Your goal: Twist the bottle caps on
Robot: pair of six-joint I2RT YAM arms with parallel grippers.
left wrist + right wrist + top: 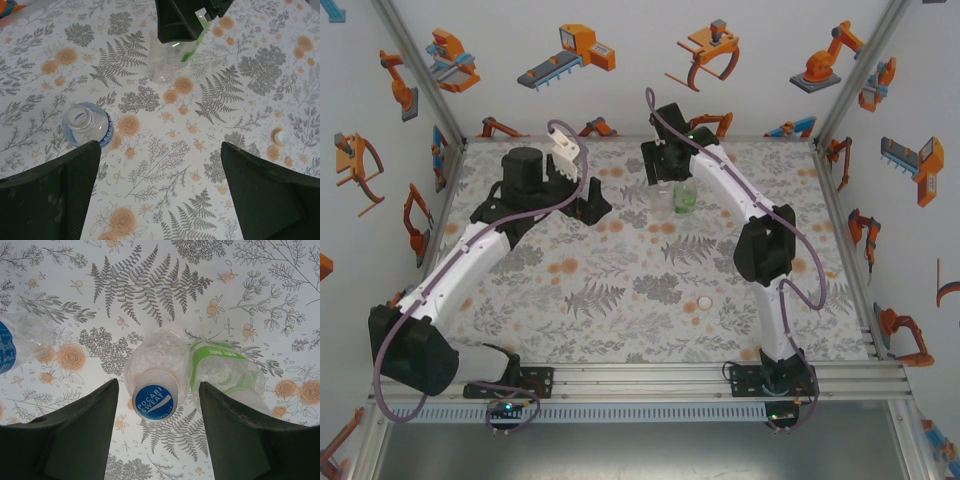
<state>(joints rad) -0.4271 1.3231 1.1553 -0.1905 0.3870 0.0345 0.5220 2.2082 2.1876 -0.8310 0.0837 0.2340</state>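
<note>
My right gripper (159, 384) is open and hangs just over the plain clear bottle (155, 360), one finger on each side of its cap (155, 401), a white-rimmed cap with a blue top, with a gap on both sides. The green-tinted bottle (225, 370) stands touching it on the right. The blue-label bottle (86, 125) stands uncapped, its mouth open, just beyond my left finger (55, 190). My left gripper (160, 150) is wide open above bare table and holds nothing. A loose white cap (279, 136) lies on the table (704, 303).
The flower-patterned table (620, 290) is walled at the back and both sides. Both grippers (588, 200) (660, 165) work close together near the back. The right arm's elbow (767, 250) stands over the right-middle area.
</note>
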